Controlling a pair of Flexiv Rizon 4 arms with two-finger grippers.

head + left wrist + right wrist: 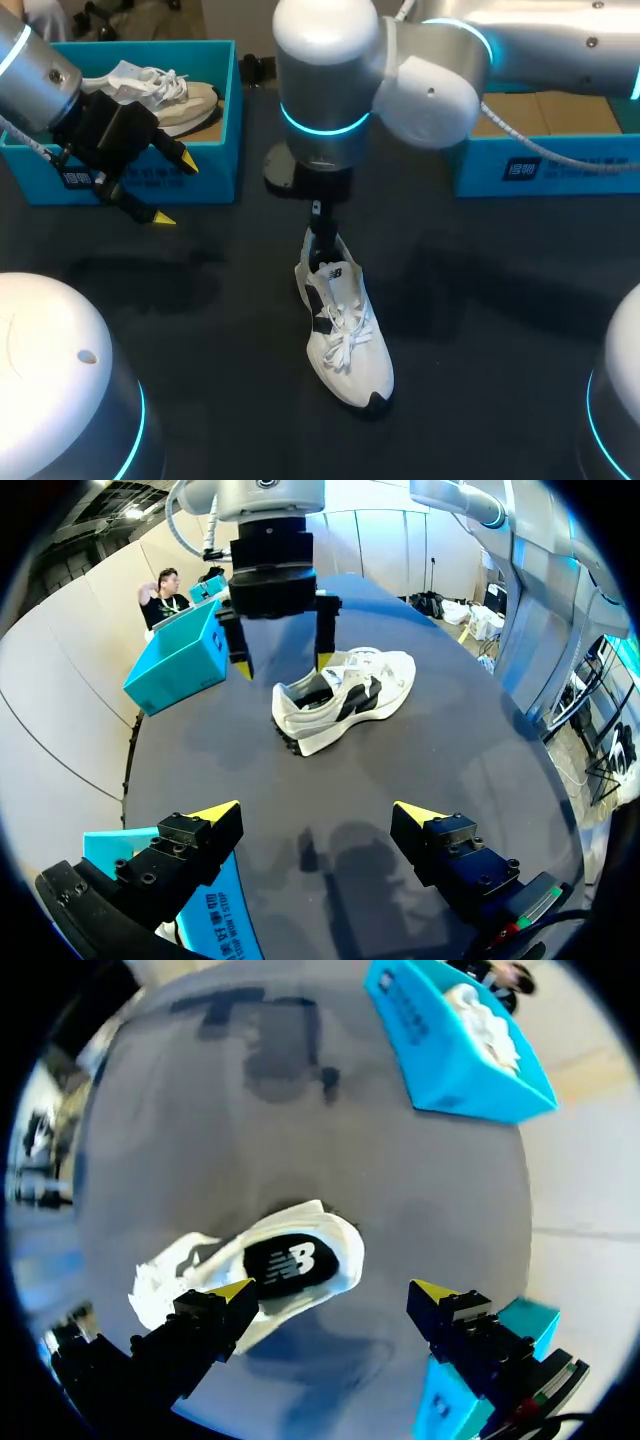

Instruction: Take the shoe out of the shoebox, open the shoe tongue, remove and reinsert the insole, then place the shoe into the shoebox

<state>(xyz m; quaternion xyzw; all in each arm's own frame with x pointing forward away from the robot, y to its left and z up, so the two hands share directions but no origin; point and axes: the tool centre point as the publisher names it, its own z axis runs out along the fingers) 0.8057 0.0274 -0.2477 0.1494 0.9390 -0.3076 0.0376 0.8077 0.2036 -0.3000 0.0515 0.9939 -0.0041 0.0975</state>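
Over the shoe (345, 695), right fingers (325, 630) apart.

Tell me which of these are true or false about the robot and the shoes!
1. The white lace-up sneaker with black side patches lies on the dark table, outside every box. True.
2. The left arm's fingers are shut on that sneaker. False: they are open beside the teal cardboard shoebox, apart from the sneaker.
3. That teal shoebox is empty. False: a pale shoe with white laces lies in it.
4. The right arm's fingers are open above the sneaker's heel end. True.
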